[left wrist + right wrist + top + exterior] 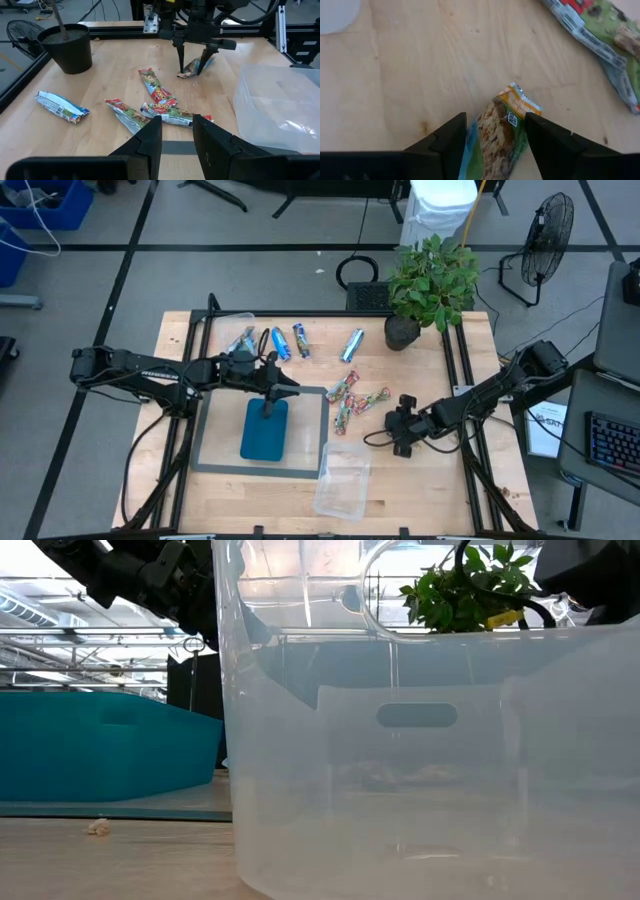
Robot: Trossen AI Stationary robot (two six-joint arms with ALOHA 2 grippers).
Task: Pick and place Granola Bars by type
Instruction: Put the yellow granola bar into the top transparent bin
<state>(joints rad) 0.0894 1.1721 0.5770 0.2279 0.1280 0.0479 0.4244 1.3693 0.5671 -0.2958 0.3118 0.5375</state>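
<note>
Right claw [495, 117]: spread, pinching nothing. It sits low over the desk [420, 480], on my right of the multicoloured cluster.
Bar in play [505, 125]: an orange-green wrapped bar, flat on the wood right between the two fingers, just apart from each as far as I can see.
Key relation: the bar's long axis runs out ahead of the claw, so the fingers stand across its narrow width. I judge that closing them would catch it with no turn needed.
Nearer arm: the right, plainly. The left is well apart from this bar.
Left claw [177, 120]: partly spread with nothing between the fingers. It hangs over the teal tray [265, 430], waiting.
Red-green bars [157, 90]: I count three bunched together between the tray and the right claw. The straddled one isn't one of them.
Blue and silver bars [281, 343]: I count three in a loose row along the far side of the desk. One of them [352, 345] lies nearest the plant pot [402, 332].
Clear tubs: two. One [343, 478] is at the near edge beside the tray, the other [232, 325] at the far left corner.
Sorting state: I see bars in the far left tub, none in the near one or on the tray. I judge the job barely begun.
</note>
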